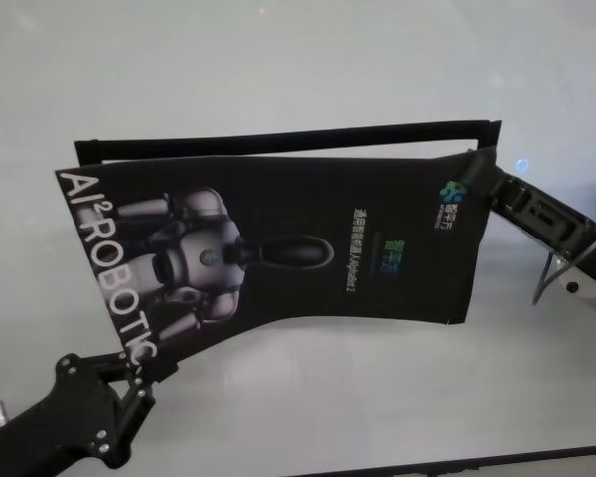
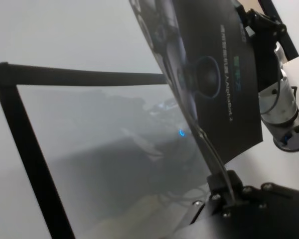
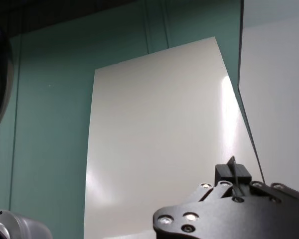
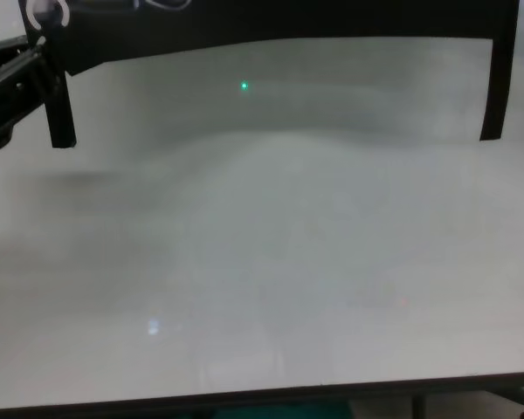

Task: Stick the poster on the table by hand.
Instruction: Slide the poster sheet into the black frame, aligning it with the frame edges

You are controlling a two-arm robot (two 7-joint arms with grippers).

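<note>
Two grippers at work, one poster, one table. Nearest the robot: thin dark front edge of the table (image 1: 278,417), then a stretch of bare white-grey top. Left gripper (image 1: 139,383) comes in from the lower left of the head view, black jointed fingers with small screws, pinched closed on the poster's near-left corner, right by the end of the white lettering "AI² ROBOTIC". Left wrist view shows the same pinch: fingertips (image 2: 228,185) clamped on the sheet's thin edge, sheet rising away from them.

One poster (image 1: 278,243), black, flexible, held up off the table between the two arms, not lying flat; it bows, its near edge curving up toward the middle. Printed on it: one grey-white robot figure, one column of small white text, two small coloured logos. Its pale underside fills much of the right wrist view.

Right gripper (image 1: 480,171) reaches in from the right, closed on the poster's far-right corner; in the right wrist view its fingertips (image 3: 232,174) nip the sheet edge.

Farther back: one narrow black strip (image 1: 288,140) runs along beyond the poster's far edge, with short turns at both ends. In the chest view two black strips hang down, one at each side. Beyond that, more bare tabletop.
</note>
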